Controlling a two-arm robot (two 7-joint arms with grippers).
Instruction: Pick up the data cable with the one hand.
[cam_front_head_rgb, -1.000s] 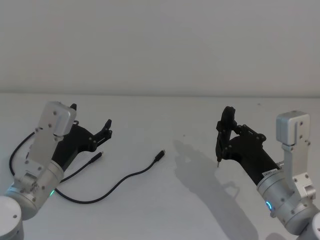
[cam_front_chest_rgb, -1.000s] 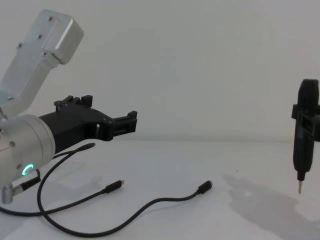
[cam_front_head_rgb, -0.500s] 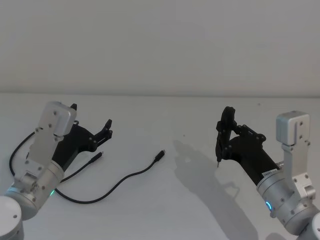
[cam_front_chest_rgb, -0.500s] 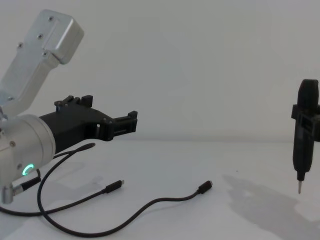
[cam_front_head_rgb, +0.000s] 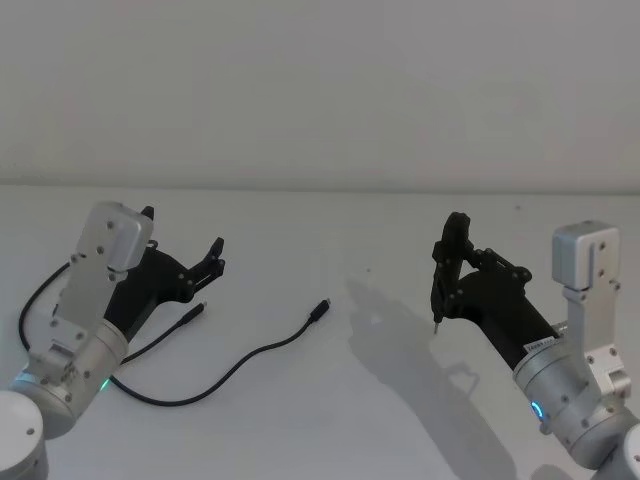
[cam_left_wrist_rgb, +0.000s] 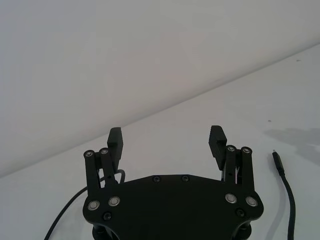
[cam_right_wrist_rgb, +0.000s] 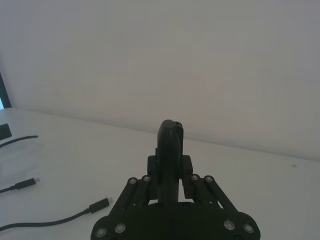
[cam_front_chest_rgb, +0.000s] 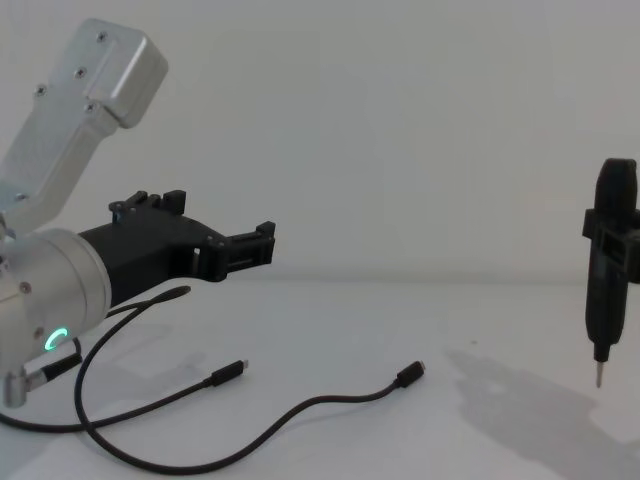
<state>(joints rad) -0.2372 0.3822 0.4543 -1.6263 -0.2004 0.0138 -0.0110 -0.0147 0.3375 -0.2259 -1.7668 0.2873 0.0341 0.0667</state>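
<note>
A thin black data cable (cam_front_head_rgb: 262, 350) lies loose on a white table (cam_front_head_rgb: 330, 430), on the left half of the scene. One small plug tip (cam_front_head_rgb: 322, 308) points toward the middle of the table. From there the cord curves nearer and leftward in a long bend, then passes under the left arm. A second plug tip (cam_front_head_rgb: 195, 313) rests farther left, close to the left arm. More cord loops out at the far left edge of the table. In the chest view the data cable (cam_front_chest_rgb: 300, 408) lies flat, with nothing resting on it.

The left gripper (cam_front_head_rgb: 182, 232) hangs above the left part of the cord, raised off the table and not touching it. Its two black fingers (cam_left_wrist_rgb: 216, 137) are spread wide apart with nothing between them. A green ring light (cam_front_chest_rgb: 55, 340) glows on its silver wrist.

Well apart, on the right side, the right gripper (cam_front_head_rgb: 450, 275) is clamped around a thick black pen-shaped tool (cam_front_chest_rgb: 610, 270). The tool stands nearly upright, metal tip down, just above the table. A blue ring light (cam_front_head_rgb: 540, 410) shows on that wrist. A plain pale wall (cam_front_head_rgb: 320, 90) stands behind the table.
</note>
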